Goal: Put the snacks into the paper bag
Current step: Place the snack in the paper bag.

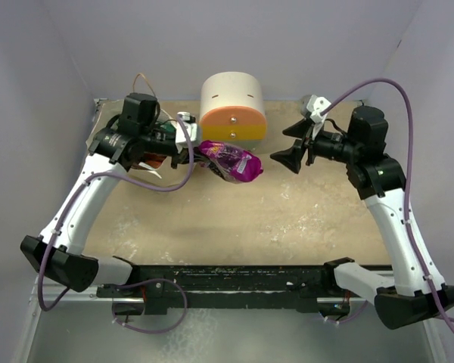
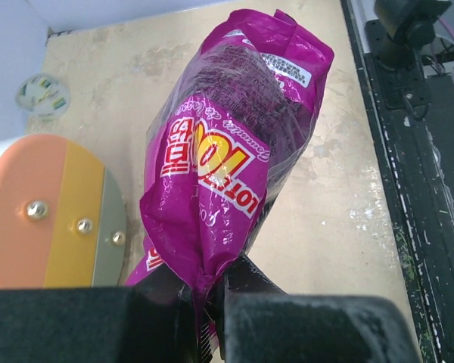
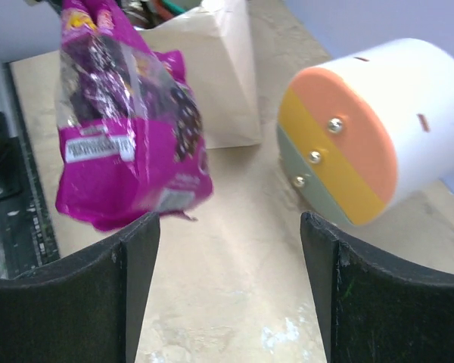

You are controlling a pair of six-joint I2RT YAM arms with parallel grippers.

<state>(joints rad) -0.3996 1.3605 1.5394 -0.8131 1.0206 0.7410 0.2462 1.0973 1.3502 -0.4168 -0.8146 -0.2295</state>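
A purple snack packet [image 1: 231, 160] hangs well above the table in front of the round container. My left gripper [image 2: 208, 295] is shut on its crimped end, and the packet [image 2: 219, 151] stretches away from the fingers. My right gripper [image 3: 227, 249] stands open a short way from the packet's other end [image 3: 129, 128], with nothing between its fingers. In the overhead view it [image 1: 291, 160] is to the packet's right. The cream-white paper bag [image 3: 212, 83] stands to the left of the packet. From above, my left arm hides most of it.
A round white container [image 1: 232, 106] with orange, yellow and grey-green drawer fronts [image 3: 340, 151] lies at the back centre, close behind the packet. A small round white object [image 2: 43, 94] sits by the back wall. The black rail [image 1: 234, 276] runs along the near edge.
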